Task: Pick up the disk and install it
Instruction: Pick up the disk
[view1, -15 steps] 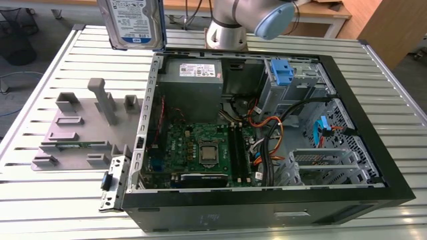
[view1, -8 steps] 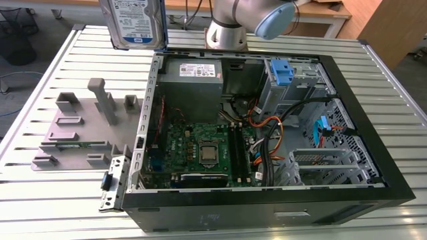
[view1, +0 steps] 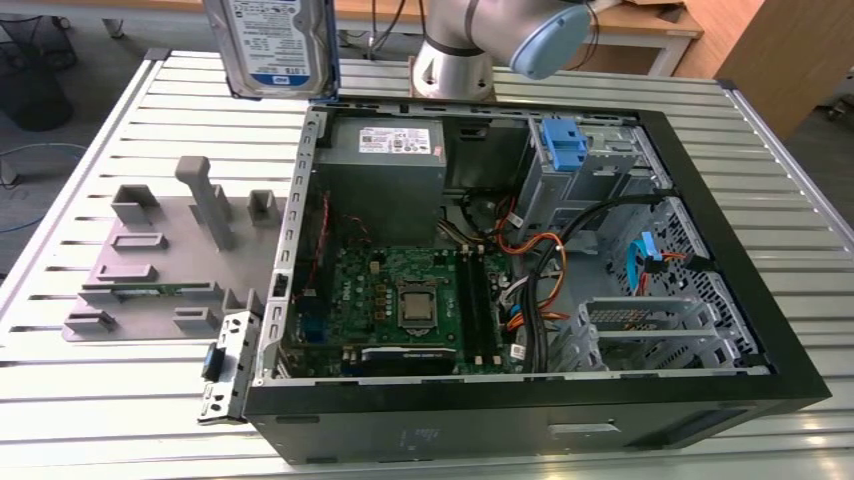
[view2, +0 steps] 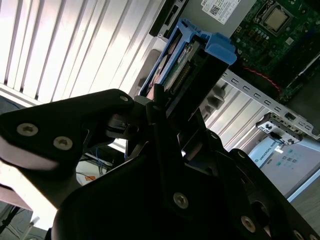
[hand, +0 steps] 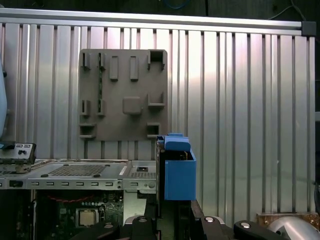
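Note:
The disk, a silver drive with a white-and-blue label, hangs upright in the air above the table's far side, left of the open computer case in the exterior view. Its blue carrier bracket shows end-on in both wrist views, and the bracket stands over the case's edge. My gripper is shut on the disk, with dark fingers clamped against its sides. The gripper's body sits right above the bracket.
Inside the case are the green motherboard, a grey power-supply box, a drive cage with a lone blue latch and cable bundles. A grey fixture plate lies on the slatted table. The arm's base stands behind the case.

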